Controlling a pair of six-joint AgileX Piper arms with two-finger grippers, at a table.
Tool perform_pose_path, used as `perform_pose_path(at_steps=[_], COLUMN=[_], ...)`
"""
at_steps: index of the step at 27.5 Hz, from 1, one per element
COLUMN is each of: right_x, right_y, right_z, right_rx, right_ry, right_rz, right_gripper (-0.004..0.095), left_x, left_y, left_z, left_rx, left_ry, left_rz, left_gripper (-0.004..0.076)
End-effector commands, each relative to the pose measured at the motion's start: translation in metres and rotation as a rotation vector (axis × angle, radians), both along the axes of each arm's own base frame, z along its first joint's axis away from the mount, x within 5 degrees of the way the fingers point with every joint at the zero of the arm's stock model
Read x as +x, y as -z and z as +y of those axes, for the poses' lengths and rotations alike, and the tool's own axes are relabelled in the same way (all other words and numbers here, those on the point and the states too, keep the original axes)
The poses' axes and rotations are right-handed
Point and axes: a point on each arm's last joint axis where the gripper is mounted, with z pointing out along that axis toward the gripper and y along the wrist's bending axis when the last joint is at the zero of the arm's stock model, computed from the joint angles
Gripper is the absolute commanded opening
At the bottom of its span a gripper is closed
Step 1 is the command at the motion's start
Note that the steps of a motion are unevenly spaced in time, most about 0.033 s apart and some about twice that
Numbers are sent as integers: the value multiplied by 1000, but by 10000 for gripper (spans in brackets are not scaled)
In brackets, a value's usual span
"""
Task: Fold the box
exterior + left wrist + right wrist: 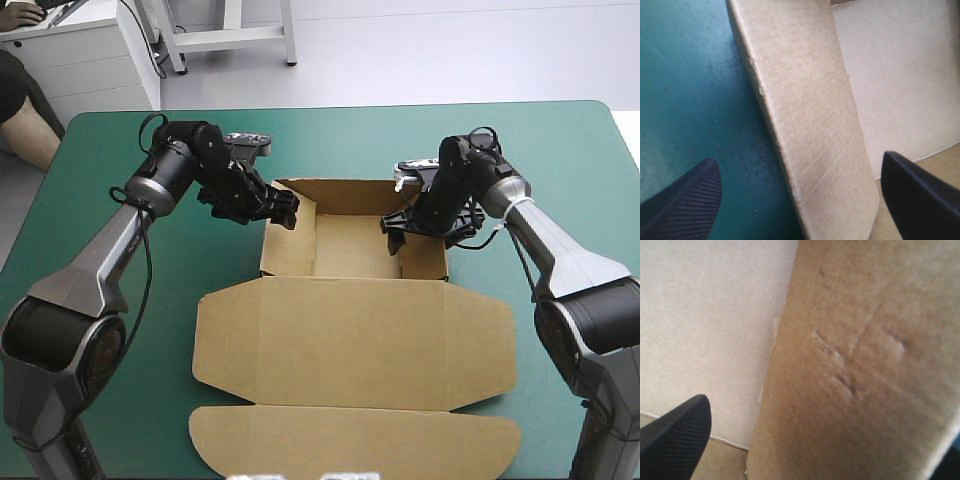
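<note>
The box (350,330) lies brown and opened out in the middle of the table, on the teal-green cover (120,330). Its far part is a tray (350,245) with walls standing, and its lid (350,345) lies flat toward the near edge, ending in a rounded flap (350,440) close to that edge. My left gripper (283,210) sits at the far end of the tray's left wall (810,125). My wrist camera there shows my two black fingers (685,205) spread wide, with that wall standing upright between them and touching neither; one finger is over the cover outside the box and the other is over the tray's floor (895,75) inside it. My right gripper (398,228) is at the tray's right wall (860,365), near its middle, reaching in from the outer side. It too is spread: one black finger (675,435) hangs inside over the pale floor, the wall rises close in front of my camera, and only a dark sliver of the other finger shows past the wall's outer face. The wall bears a few small dents on the face turned to me. Neither gripper pinches the board; both straddle a wall
</note>
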Motion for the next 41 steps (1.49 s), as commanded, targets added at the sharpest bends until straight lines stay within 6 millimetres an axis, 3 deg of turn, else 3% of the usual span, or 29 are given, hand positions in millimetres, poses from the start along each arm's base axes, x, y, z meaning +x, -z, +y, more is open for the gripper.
perform_pose_path(at_steps=[1, 4, 6, 7, 9, 12, 16, 19, 21, 26, 33, 38, 41], right_x=[-12, -25, -35, -40, -53, -65, -74, -75, -75, -73, -70, -60, -47], right_y=[-49, -85, -108, -118, -144, -160, -169, -171, -170, -167, -150, -118, -101], right_z=[-11, -20, -25, -27, -32, -35, -38, -39, -38, -35, -33, -30, -26], right_rx=[-4, -37, -35, -31, -11, -4, 3, 7, 14, 33, 28, 8, 17], right_ry=[15, 10, 11, 13, 17, 1, 3, 3, 8, 9, 5, 8, 36], right_rz=[-154, -252, -309, -339, -419, -469, -490, -494, -489, -472, -411, -355, -346], right_gripper=[900, 900, 900, 900, 900, 900, 900, 900, 900, 900, 900, 900, 900], left_x=[-19, -25, -35, -41, -62, -87, -123, -153, -172, -209, -249, -268, -274], left_y=[-48, -76, -98, -106, -131, -149, -154, -143, -126, -65, 2, 25, 26], left_z=[6, 12, 21, 24, 36, 51, 66, 77, 84, 104, 117, 123, 125], left_rx=[-38, -28, 5, 13, 51, 89, 117, 131, 166, 270, 257, 237, 219], left_ry=[8, 9, 6, 9, 33, 25, 43, 58, 87, 93, 87, 44, 23], left_rz=[-79, -186, -263, -292, -390, -460, -487, -466, -433, -335, -258, -234, -243], left_gripper=[622, 594, 498, 437, 216, 15, -8, -8, -8, -8, -8, -8, -8])
